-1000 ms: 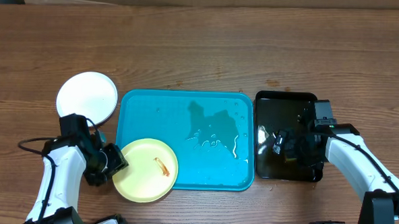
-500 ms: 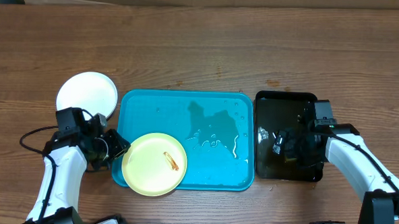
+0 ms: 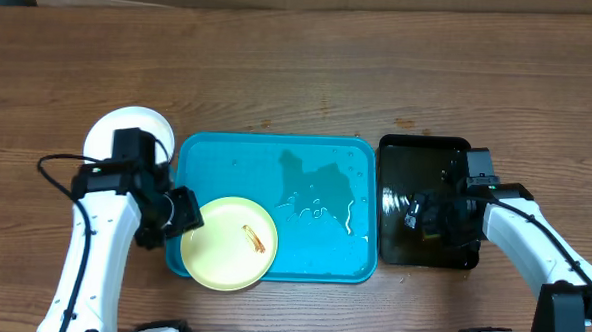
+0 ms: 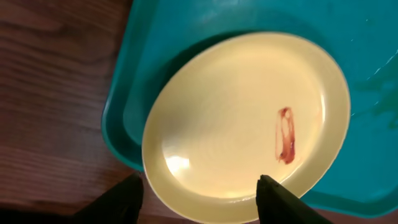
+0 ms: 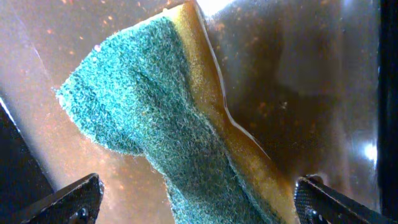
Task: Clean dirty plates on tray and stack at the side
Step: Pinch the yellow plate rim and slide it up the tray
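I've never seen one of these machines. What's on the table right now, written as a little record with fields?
Yellow plate: in the blue tray, lower-left corner, overhanging its rim
Mark on it: red smear
White plate: on the table, left of the blue tray
Tray surface: wet puddle
Black tray: holds a green sponge
Left gripper: open, above the yellow plate's edge
Right gripper: open, fingers either side of the sponge

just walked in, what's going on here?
Left gripper hovers open at the edge of a pale yellow round plate with a red smear, resting over the near-left corner of the turquoise plastic tray. Right gripper is open above a green-and-yellow sponge in the black tray. A white round plate lies on the table beside the turquoise tray.
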